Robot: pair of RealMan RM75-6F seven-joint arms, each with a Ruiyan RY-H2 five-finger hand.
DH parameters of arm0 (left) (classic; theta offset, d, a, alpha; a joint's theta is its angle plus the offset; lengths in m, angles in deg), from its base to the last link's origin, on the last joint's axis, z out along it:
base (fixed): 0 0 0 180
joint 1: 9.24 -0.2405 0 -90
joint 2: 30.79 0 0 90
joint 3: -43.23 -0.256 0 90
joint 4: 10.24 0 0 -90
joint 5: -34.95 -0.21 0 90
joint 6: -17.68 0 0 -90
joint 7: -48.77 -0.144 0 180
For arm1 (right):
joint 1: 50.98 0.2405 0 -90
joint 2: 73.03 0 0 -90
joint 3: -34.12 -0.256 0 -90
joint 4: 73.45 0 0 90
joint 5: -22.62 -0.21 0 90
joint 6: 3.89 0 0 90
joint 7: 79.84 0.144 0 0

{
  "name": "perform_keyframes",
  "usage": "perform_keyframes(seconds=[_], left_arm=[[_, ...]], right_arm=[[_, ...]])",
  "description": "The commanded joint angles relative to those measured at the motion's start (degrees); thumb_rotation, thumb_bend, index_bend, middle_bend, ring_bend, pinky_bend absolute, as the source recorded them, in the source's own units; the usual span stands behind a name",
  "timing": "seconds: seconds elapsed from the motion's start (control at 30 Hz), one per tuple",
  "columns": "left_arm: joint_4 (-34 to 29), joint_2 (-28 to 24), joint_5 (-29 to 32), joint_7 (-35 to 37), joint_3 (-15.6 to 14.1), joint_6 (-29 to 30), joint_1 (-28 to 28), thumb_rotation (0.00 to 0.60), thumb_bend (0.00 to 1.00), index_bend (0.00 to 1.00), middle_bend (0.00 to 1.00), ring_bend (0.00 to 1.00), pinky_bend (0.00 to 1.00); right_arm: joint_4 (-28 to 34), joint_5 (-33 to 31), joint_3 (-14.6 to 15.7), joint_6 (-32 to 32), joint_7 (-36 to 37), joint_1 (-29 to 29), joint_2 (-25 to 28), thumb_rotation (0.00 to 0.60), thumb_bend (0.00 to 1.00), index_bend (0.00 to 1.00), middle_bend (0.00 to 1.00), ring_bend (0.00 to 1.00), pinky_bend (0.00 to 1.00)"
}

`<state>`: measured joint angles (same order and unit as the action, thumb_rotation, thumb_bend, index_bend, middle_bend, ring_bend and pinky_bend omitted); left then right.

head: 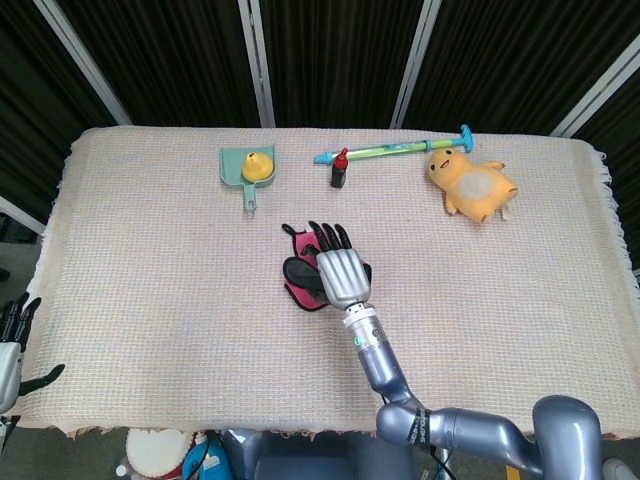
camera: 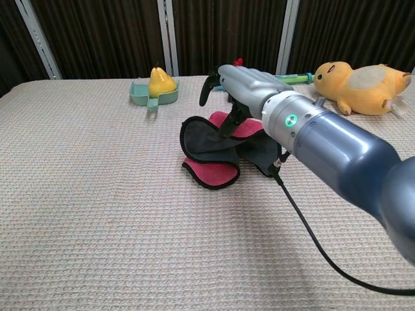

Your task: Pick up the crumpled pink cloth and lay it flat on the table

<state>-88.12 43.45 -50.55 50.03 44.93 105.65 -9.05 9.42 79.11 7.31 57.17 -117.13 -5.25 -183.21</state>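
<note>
The crumpled pink cloth (head: 300, 292) with its dark grey lining lies folded on itself at the table's middle; the chest view shows its pink lower flap (camera: 211, 172) and grey loops. My right hand (head: 338, 268) hovers right over it with fingers spread, hiding its middle from the head view. In the chest view this hand (camera: 243, 84) sits above the cloth, its thumb reaching down to the top fold, with nothing gripped. My left hand (head: 10, 340) hangs off the table's near left corner, fingers apart and empty.
A teal dustpan (head: 240, 165) holding a yellow pear (camera: 161, 81) sits at the back left. Behind the cloth stand a small red-capped bottle (head: 340, 168) and a blue-green toy stick (head: 395, 150). At the back right lies a yellow plush (head: 472, 182). A black cable (camera: 311, 233) trails across the table from my right arm.
</note>
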Motion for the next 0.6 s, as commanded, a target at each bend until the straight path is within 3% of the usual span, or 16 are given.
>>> perform_keyframes(seconds=[0.03,0.17,0.4,0.6], left_arm=[[0.25,0.15,0.26,0.16,0.14,-0.24,0.11,0.600,0.00,0.00,0.00,0.00,0.01],[0.86,0.27,0.43,0.54,0.31,-0.29,0.20,0.600,0.00,0.00,0.00,0.00,0.01],[1.42,0.38,0.54,1.01,0.28,-0.42,0.21,0.600,0.00,0.00,0.00,0.00,0.01],[1.50,0.45,0.30,1.05,0.24,-0.10,0.18,0.600,0.00,0.00,0.00,0.00,0.01]], right_arm=[[-3.17,-1.48,-1.25,-0.28,0.69,2.37,-2.30,0.600,0.27,0.35,0.08,0.00,0.00],[-8.06,-2.96,-2.74,-0.50,1.38,5.46,-4.94,0.600,0.27,0.35,0.09,0.00,0.00],[-12.40,-3.96,-2.30,-0.50,3.18,6.96,-6.71,0.600,0.29,0.39,0.10,0.00,0.00],[-15.31,-3.84,-1.36,-0.24,4.69,7.60,-7.77,0.600,0.38,0.49,0.15,0.00,0.00]])
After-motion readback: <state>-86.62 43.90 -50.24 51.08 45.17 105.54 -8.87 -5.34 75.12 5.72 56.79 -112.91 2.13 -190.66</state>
